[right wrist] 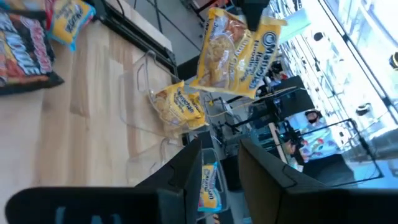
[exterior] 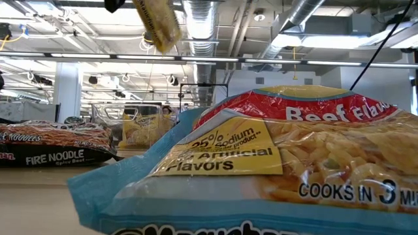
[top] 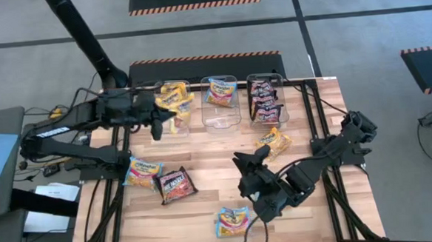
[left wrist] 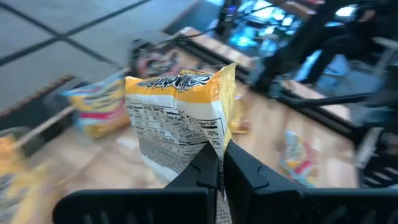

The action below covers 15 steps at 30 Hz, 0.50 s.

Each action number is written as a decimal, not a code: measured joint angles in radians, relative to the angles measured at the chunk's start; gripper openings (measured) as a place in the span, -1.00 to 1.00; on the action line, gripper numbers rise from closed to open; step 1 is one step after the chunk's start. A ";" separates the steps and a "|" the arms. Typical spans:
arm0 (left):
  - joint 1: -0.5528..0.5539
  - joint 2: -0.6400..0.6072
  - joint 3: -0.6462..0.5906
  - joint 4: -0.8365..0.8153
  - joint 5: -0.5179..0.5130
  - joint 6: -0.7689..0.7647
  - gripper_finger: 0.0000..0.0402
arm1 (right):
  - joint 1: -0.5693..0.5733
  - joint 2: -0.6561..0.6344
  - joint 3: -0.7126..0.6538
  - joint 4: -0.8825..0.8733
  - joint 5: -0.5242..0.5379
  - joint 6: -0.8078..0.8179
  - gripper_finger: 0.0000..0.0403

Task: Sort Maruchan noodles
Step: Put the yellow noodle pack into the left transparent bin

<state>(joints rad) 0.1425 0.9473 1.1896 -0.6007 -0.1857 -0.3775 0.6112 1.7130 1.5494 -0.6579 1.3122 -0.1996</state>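
Above the left bin [top: 175,108], the left end effector [left wrist: 221,163] pinches a yellow-orange packet [left wrist: 180,118] by its edge; light, crinkly, it dangles. The right end effector [right wrist: 219,163] waits parted, empty.

The table [top: 206,210] has a top of light wooden planks. Three clear bins stand on it in a row at the far edge: the left bin [top: 172,102] just beside the left gripper [top: 157,128], the middle bin [top: 221,106] and the right bin [top: 266,100] beyond the right gripper [top: 249,166]. Loose packets lie flat on the wood: a blue-yellow packet [top: 143,171] and a black-red packet [top: 176,184] near the left gripper, a yellow-orange packet [top: 274,143] just beside the right gripper, and another blue-yellow packet [top: 233,220] near it, at the front edge.
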 joint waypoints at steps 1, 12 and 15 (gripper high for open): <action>0.006 -0.008 0.000 -0.020 -0.018 0.000 -1.00 | 0.007 0.000 0.000 -0.006 0.000 0.021 -0.36; 0.020 -0.086 -0.177 0.105 -0.060 0.001 -1.00 | 0.051 0.000 0.000 -0.139 -0.001 0.262 -0.36; 0.038 -0.126 -0.282 0.213 -0.061 0.001 -1.00 | 0.056 0.000 0.000 -0.184 -0.018 0.330 -0.36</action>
<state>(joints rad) 0.1807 0.8217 0.9077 -0.3873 -0.2466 -0.3763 0.6674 1.7130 1.5494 -0.8417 1.2938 0.1308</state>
